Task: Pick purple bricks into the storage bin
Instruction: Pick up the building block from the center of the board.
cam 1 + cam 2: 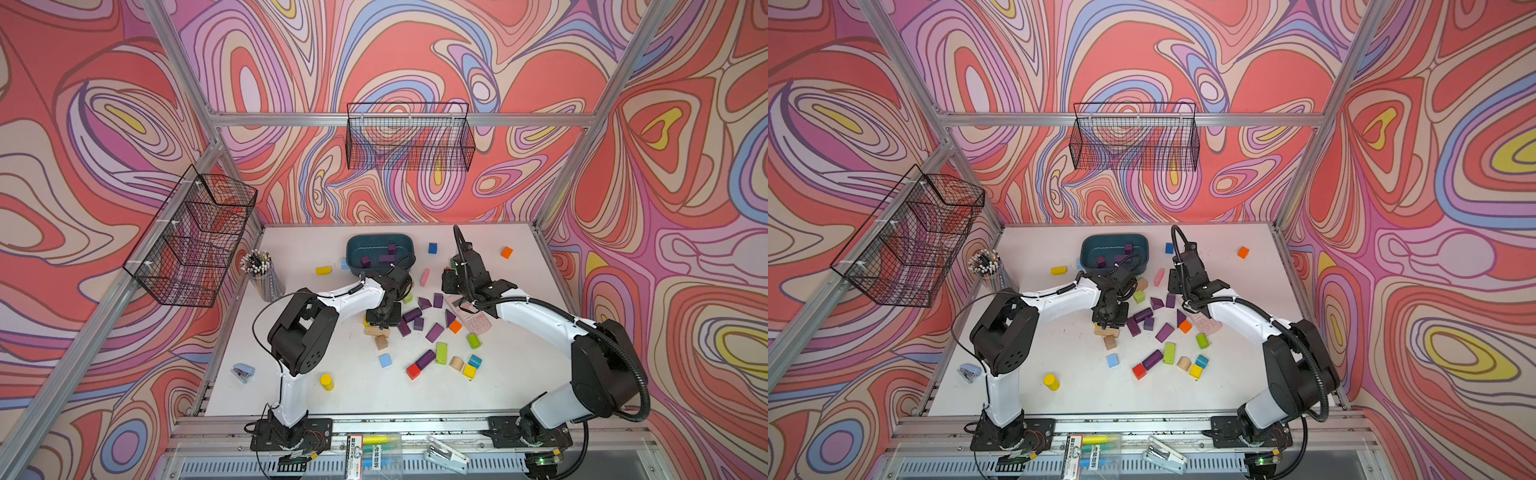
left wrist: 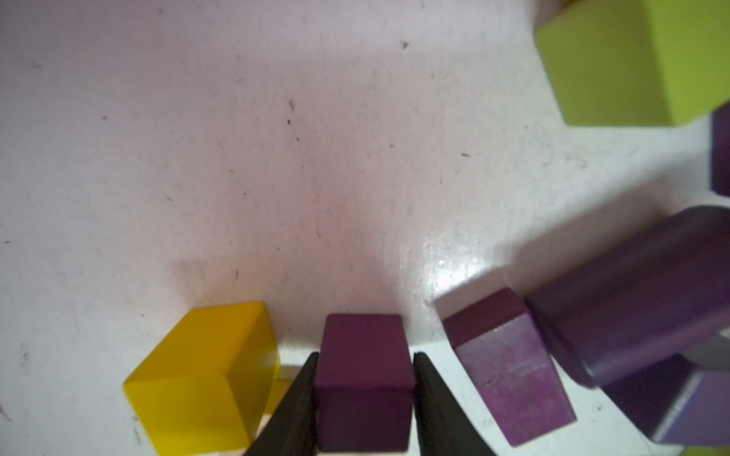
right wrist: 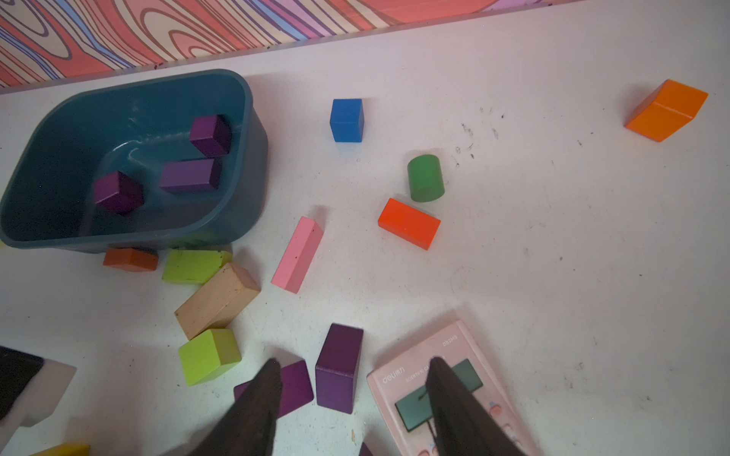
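Left gripper (image 2: pixel 366 354): fingers (image 2: pixel 300 395) closed in on a purple cube (image 2: pixel 363 395), 1 finger flat against each side. The cube looks to be sitting on the table (image 1: pixel 498 374); cannot tell if it is lifted at all.
A yellow block (image 2: pixel 205 379) sits just beside the cube on one side and a purple wedge-like brick (image 2: pixel 509 371) on the other. That brick touches a longer rounded purple brick (image 2: pixel 640 292). A lime block (image 2: pixel 632 63) is further out.

Right gripper (image 3: pixel 353 362): fingers spread apart, nothing between them. It hangs above an upright purple bar (image 3: pixel 339 367) and a flat purple piece (image 3: pixel 296 387). 1 finger is over the pink calculator (image 3: pixel 466 343).

The storage bin (image 3: pixel 245 189) stands at the far side of the table, near the back wall, seen in both top views (image 1: pixel 353 257) (image 1: pixel 1088 253). 3 purple bricks lie inside it: 2 cubes (image 3: pixel 211 136) (image 3: pixel 118 193) and 1 bar (image 3: pixel 191 175) between them.

The loose purple bricks (image 1: pixel 435 332) are clustered mid-table, between the 2 arms and nearer the robot than the bin. 1 more purple bar (image 1: pixel 426 359) lies closer to the front, touching a red cube (image 1: pixel 412 371).
A pink bar (image 3: pixel 298 254) lies between the bin and that cluster.
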